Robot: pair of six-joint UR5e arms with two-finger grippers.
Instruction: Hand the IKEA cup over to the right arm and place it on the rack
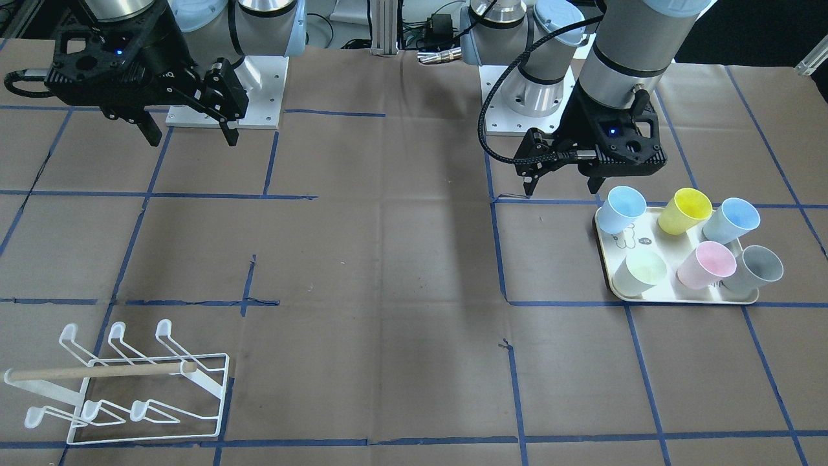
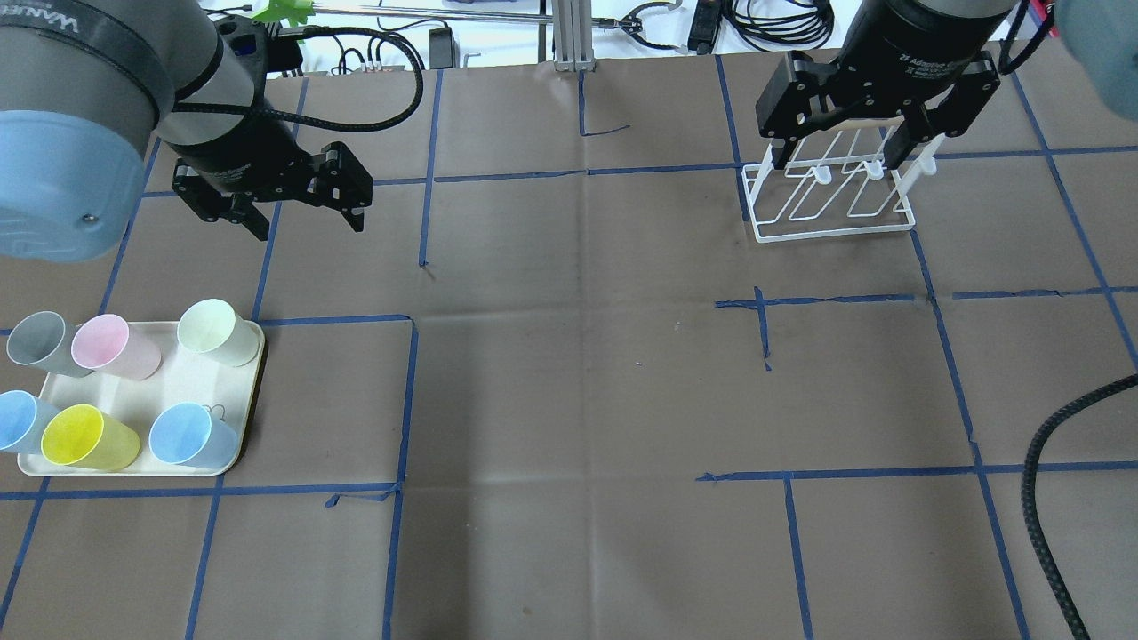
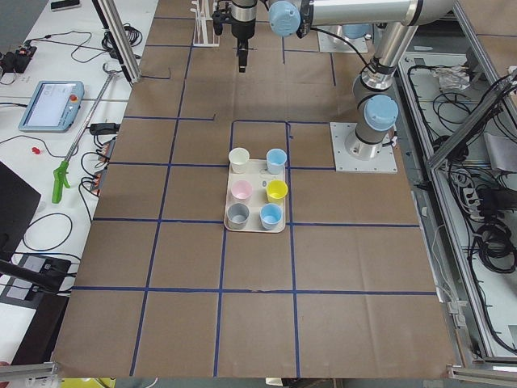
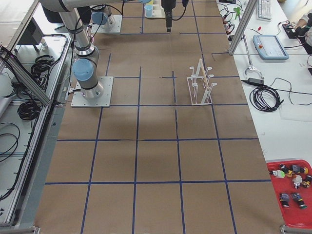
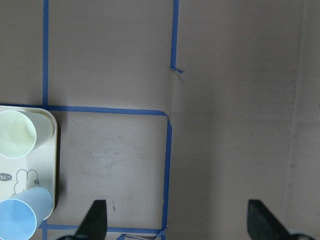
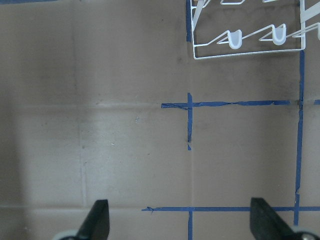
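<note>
The table (image 2: 578,400) has a matt brown paper surface, creased in places and lined with smooth blue tape (image 2: 836,474). The rack (image 1: 206,382) is smooth white coated wire, its dowel (image 1: 97,371) bare pale wood. The cups (image 1: 706,265) seem to be matt plastic, and the tray (image 1: 679,299) is cream and smooth.

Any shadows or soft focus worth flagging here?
Front-facing view: broad soft shadow down the middle of the table. Overhead view: left arm's blue joint cap looms large, soft at the left edge. Right wrist view: dim shading on the left, right claw tips blurred at the bottom edge.
</note>
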